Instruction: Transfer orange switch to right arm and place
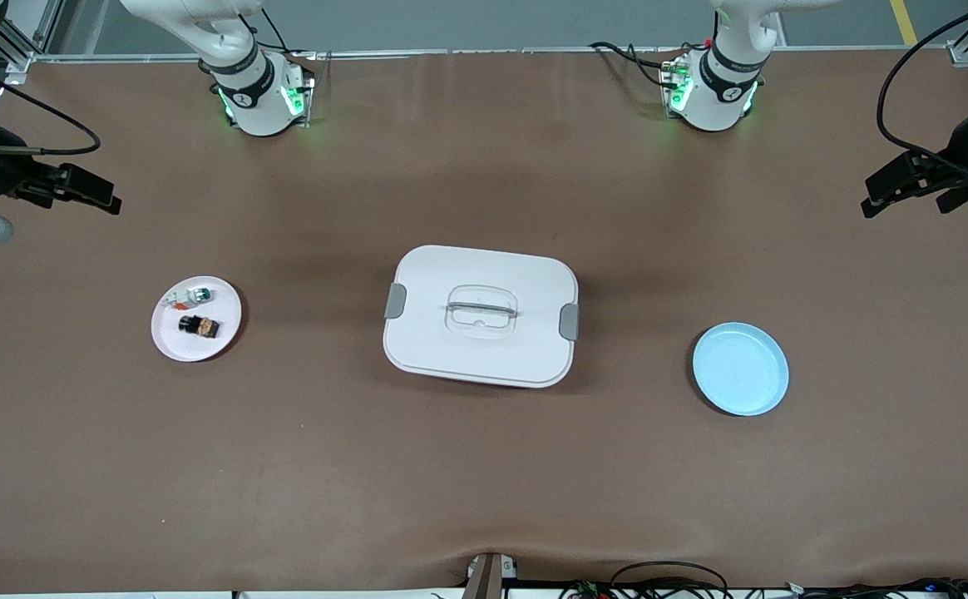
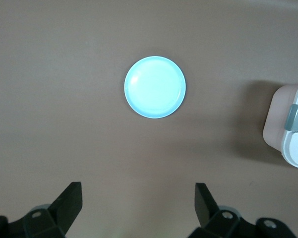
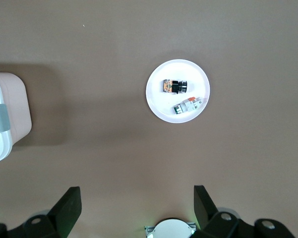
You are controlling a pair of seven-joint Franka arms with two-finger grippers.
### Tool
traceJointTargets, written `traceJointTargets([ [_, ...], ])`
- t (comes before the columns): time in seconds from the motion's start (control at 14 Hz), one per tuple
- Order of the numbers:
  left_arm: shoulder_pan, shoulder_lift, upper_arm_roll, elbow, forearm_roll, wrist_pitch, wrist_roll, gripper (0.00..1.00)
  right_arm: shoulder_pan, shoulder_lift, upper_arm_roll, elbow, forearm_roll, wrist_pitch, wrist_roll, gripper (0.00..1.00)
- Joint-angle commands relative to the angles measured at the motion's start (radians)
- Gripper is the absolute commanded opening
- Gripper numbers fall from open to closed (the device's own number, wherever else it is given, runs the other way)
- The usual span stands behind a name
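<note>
The orange switch [image 1: 199, 326] lies on a white plate [image 1: 170, 341] at the middle left of the front view, toward the right arm's end of the table. It is a small black part with an orange piece at one end, resting on its side. Just beside it on the same plate, farther from the front camera, lies a whitish part [image 1: 188, 295] with a green cap; the two look close but apart, though at this scale a light touch cannot be ruled out. In the right wrist view the switch [image 3: 174, 86] and the whitish part [image 3: 187, 105] sit together inside the plate [image 3: 158, 101].

A white box [image 1: 481, 314] with a clear handle and grey side latches stands at the centre of the frame, lid on. A blue plate [image 1: 740, 368] sits at the lower right of the front view, toward the left arm's end of the table, with nothing on it; the left wrist view shows it [image 2: 155, 87] whole.

The right gripper [image 1: 76, 191] hangs at the left edge of the front view, high over the bare table, jaws spread wide and holding nothing. The left gripper [image 1: 904, 187] hangs at the right edge, likewise spread and unloaded. Both arms wait.
</note>
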Motion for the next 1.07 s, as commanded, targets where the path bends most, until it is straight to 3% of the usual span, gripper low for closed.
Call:
traceJointTargets([
  [0.0,0.007,-0.001,-0.005,0.002,0.000,-0.019,0.026,1.00,-0.004,-0.079,0.005,-0.093,0.017,0.060,0.013,1.00],
  [0.14,0.007,-0.001,-0.005,0.002,0.000,-0.019,0.027,1.00,-0.004,-0.126,0.007,-0.161,0.017,0.109,-0.005,1.00],
  [1.0,0.009,0.000,-0.005,0.002,-0.006,-0.019,0.027,1.00,-0.004,-0.157,0.008,-0.164,-0.011,0.109,-0.044,1.00],
])
